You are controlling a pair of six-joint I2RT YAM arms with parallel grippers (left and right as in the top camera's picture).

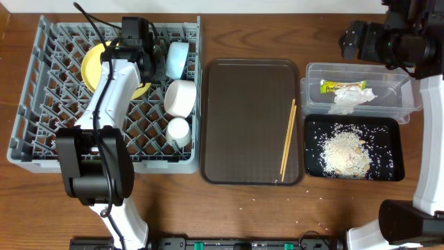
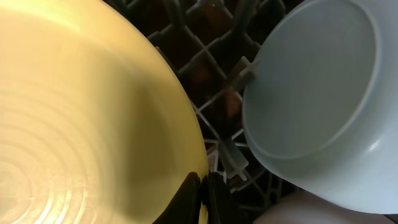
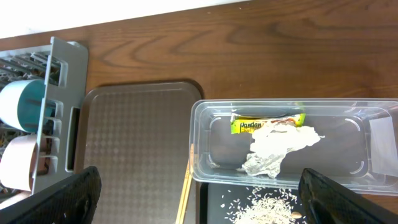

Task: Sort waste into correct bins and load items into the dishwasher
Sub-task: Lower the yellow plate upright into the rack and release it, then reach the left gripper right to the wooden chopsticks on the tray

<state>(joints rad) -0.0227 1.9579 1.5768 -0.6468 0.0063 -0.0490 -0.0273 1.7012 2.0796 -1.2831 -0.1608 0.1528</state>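
Dish rack (image 1: 31,111) on brown wood table (image 1: 277,35), L claw (image 2: 203,193) pinching yellow plate (image 2: 81,112).

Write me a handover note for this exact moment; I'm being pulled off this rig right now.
Left gripper: fingers look shut on the yellow plate's rim, inside the dish rack.
Right gripper: open, empty, above the clear tub.
Done: wrapper and napkin in the tub; rice in the black tray; blue bowl, white bowl and cup in the rack.
Left: release the plate, then move the chopsticks from the brown tray into the rack.
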